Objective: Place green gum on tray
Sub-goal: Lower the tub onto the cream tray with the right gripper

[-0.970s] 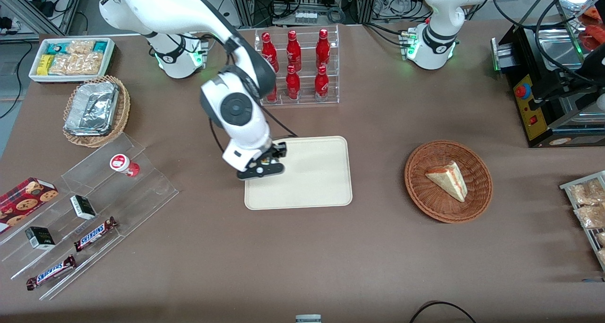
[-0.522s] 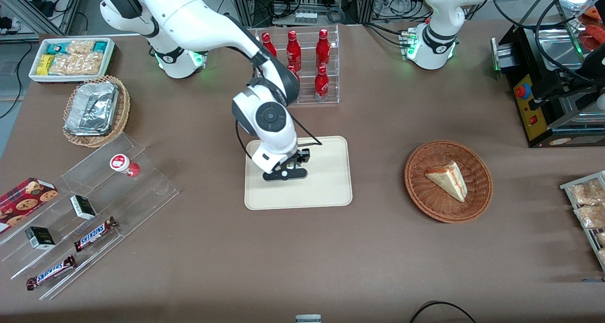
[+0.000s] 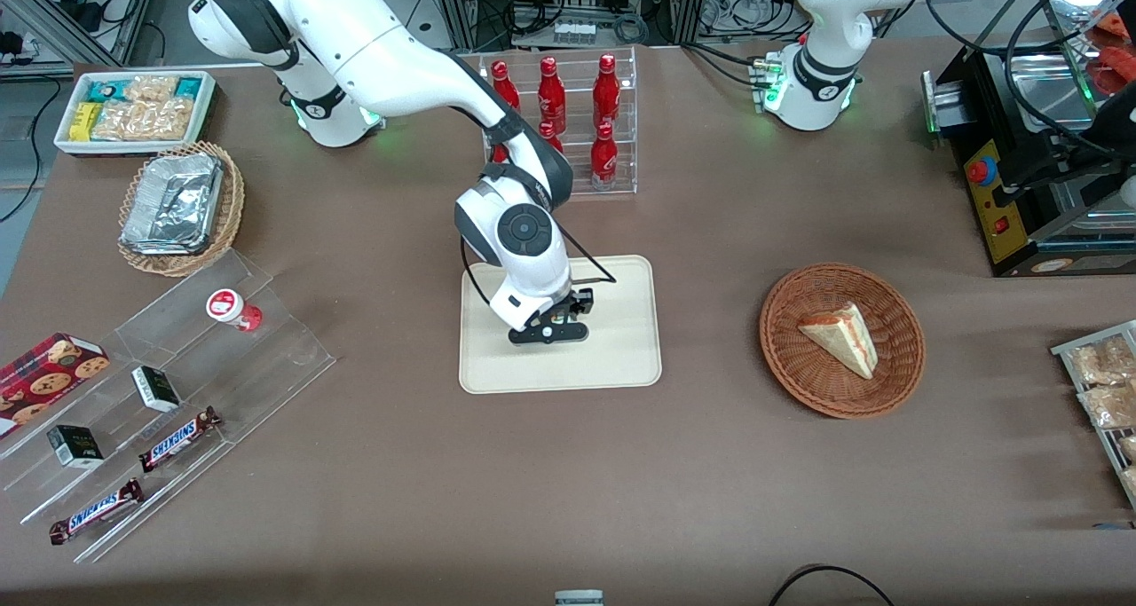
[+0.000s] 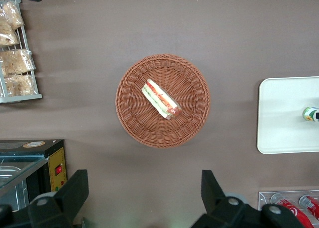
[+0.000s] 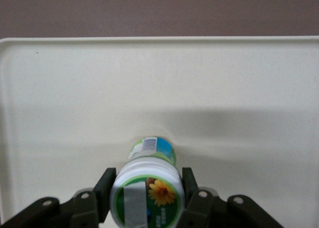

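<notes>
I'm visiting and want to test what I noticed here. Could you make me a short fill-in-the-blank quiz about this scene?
1. The gripper is shut on the green gum above the cream ____.
2. The wicker basket, toward the parked arm's end of the table, holds a ____.
3. The bottles in the clear rack are coloured ____.

Missing words: tray; sandwich; red

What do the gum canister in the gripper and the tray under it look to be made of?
The green gum, held in the gripper over the tray, looks like plastic: smooth white lid with a printed label, glossy wrapped body. The tray looks like matte cream plastic, possibly melamine: even colour, rounded corners, low moulded rim, soft shadow and no glare.
</notes>
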